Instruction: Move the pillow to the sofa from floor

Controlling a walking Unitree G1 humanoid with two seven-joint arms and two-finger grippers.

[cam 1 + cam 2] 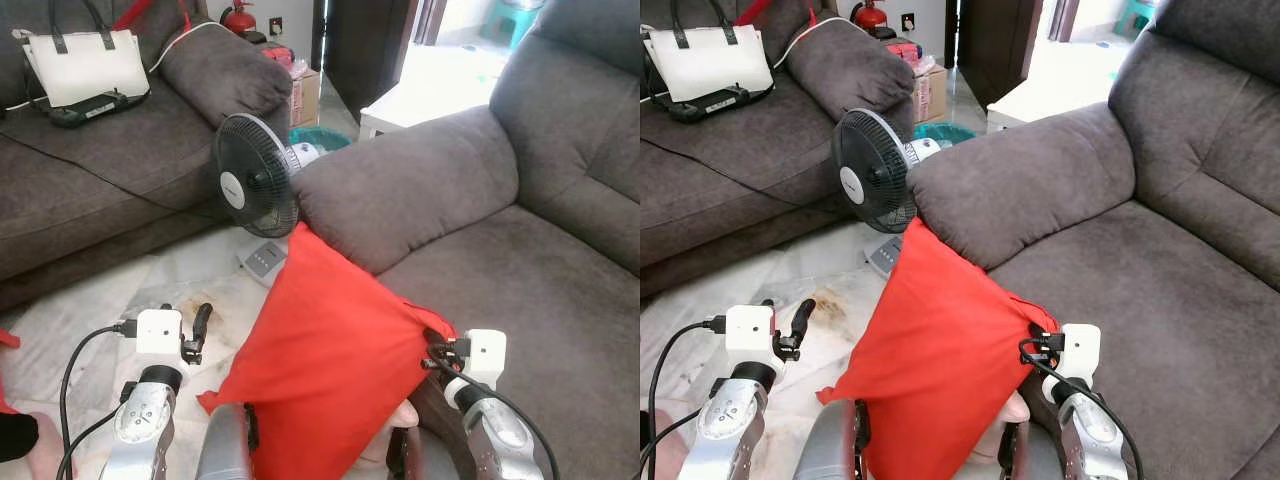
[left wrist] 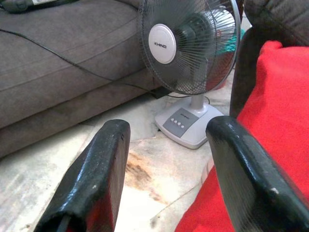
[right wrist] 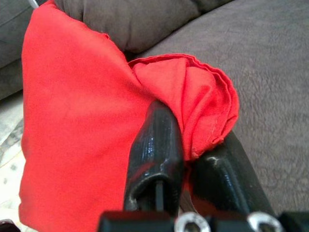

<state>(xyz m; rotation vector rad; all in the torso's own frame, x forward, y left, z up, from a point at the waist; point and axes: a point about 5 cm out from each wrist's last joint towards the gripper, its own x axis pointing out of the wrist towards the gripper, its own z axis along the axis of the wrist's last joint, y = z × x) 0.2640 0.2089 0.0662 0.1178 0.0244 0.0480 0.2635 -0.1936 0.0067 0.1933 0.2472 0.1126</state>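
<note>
Pinching a bunched corner of the red pillow (image 3: 87, 121), the right hand (image 3: 186, 159) has its two black fingers tight on the cloth; that grip is plain in the right wrist view. From the head views, the pillow hangs off the floor (image 1: 90, 310), its top corner touching the grey sofa (image 1: 520, 290) arm. The left hand (image 2: 169, 179) is spread wide and holds nothing, just beside the pillow. Its wrist view looks at a fan (image 2: 186, 46) standing on the floor.
</note>
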